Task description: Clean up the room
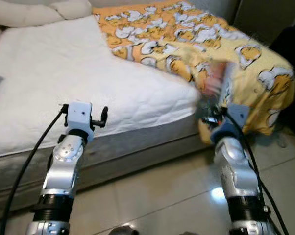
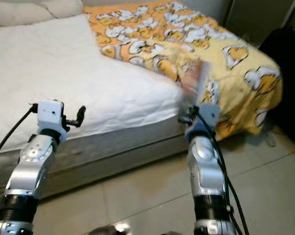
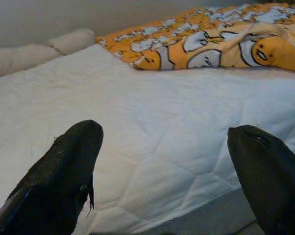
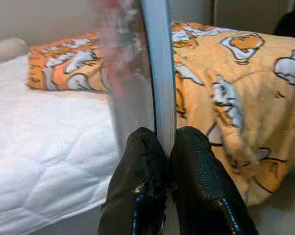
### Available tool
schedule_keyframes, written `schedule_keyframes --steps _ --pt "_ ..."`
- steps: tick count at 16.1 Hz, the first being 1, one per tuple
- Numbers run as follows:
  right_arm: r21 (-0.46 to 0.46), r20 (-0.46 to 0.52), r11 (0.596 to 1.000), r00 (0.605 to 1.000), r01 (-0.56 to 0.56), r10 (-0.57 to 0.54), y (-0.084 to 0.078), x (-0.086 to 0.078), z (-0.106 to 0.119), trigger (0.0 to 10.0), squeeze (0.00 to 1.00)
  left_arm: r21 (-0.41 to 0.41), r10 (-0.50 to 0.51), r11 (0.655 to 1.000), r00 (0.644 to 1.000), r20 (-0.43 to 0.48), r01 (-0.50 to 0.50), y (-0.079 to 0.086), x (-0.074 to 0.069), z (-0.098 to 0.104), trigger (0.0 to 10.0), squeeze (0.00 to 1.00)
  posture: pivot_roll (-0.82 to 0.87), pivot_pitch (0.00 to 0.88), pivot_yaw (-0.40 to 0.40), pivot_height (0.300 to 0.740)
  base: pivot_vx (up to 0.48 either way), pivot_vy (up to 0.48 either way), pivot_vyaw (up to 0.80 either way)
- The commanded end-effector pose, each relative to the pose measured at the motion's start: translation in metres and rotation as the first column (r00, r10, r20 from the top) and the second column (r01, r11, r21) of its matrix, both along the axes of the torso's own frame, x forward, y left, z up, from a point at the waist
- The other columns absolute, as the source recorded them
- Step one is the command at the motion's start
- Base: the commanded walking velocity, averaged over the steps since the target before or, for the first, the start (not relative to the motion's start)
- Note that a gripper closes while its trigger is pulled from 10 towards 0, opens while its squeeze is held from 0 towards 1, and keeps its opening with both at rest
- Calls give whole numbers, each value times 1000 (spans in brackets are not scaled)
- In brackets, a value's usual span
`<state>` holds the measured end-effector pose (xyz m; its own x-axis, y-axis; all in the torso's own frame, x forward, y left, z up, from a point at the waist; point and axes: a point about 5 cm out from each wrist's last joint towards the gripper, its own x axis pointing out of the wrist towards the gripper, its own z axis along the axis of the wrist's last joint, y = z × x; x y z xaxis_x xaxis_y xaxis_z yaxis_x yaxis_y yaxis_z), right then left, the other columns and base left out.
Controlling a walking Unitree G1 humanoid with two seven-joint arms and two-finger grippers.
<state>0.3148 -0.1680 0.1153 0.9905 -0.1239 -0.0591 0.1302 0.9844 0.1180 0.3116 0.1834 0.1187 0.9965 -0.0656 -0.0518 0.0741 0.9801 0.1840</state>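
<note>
right claw (image 4: 168,147) pinches book (image 4: 157,73) | blanket (image 1: 211,39) behind (rumpled)

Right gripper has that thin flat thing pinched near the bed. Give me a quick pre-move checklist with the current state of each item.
1. Right gripper closed on the thin flat grey-edged object: ok, pinched at its lower edge, standing upright.
2. What the object is: cannot tell, its face is motion-blurred.
3. Left gripper free: ok, fingers wide apart, holding nothing, above the white quilted mattress.
4. Landing spot on the mattress: ok, bare white surface near the edge.
5. Yellow-orange cartoon-print blanket clear of the object: cannot tell, it lies close behind it.
6. Grip security: cannot tell, only a narrow edge sits between the fingers.
</note>
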Motion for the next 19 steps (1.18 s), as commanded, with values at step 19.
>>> schedule_keyframes --steps 19 --pt "-59 60 997 997 -52 55 3 9 15 10000 0 -59 24 998 998 51 -21 1 1 7 10000 0 51 0 32 740 97 148 126"
